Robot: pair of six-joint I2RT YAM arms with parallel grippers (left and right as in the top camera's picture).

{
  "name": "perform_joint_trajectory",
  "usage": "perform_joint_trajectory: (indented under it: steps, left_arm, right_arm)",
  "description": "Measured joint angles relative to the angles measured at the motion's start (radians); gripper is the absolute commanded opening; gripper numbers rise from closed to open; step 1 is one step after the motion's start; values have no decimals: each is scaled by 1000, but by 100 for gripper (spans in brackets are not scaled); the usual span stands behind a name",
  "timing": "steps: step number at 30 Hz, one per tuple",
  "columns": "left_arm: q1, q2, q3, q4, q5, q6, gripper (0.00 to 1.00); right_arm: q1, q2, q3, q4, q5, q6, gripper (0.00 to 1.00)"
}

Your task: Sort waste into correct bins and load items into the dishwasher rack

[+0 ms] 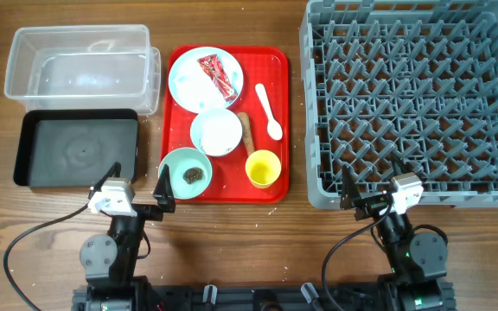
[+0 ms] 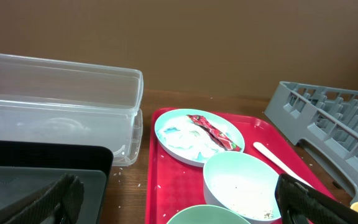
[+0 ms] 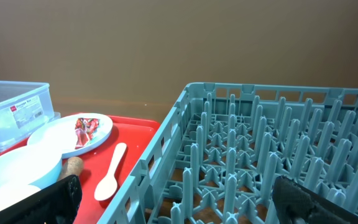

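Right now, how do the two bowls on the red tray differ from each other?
The middle bowl holds scattered white crumbs; the corner bowl holds a dark lump. The middle bowl looks paler, almost white inside; the corner bowl looks greener. Both are round, upright and on the red tray.

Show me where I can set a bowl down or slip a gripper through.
Free: the bare table along the near edge of the red tray; the tray's far-right corner past the spoon; the whole rack. Narrow: the strip between tray and rack. Crowded: plate, bowls and cup sit packed together.
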Motion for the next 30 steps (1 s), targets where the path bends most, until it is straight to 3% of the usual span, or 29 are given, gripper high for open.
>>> perform_joint_trajectory:
  steps: [30]
  left_arm:
    - [0,0,0,1,1,0,100]
  right_arm:
    - [0,0,2,56,17,-28,100]
